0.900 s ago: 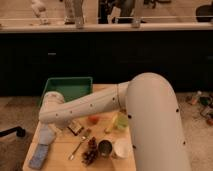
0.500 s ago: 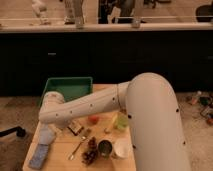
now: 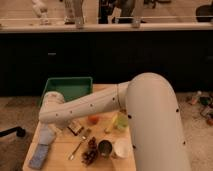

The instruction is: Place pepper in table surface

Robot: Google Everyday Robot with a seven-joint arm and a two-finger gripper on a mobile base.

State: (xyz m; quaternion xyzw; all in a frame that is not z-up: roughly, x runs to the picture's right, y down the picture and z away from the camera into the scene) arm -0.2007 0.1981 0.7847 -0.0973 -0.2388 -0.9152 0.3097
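The light tan wooden table surface (image 3: 60, 157) stands in front of me with several items on it. My arm reaches left across it, below the green tray. My gripper (image 3: 56, 131) hangs low over the left part of the tabletop, next to a small brown item (image 3: 75, 127). I cannot make out the pepper in the gripper. A small yellow-green bit (image 3: 106, 130) lies between the round orange-red fruit (image 3: 93, 119) and the light-green cup (image 3: 121, 120); I cannot tell whether it is the pepper.
A green plastic tray (image 3: 67, 86) sits at the table's far left. A utensil (image 3: 79, 146), dark grapes (image 3: 90, 150), a dark can (image 3: 105, 148) and a white cup (image 3: 121, 148) lie near the front. A blue bag (image 3: 40, 156) lies at the front left.
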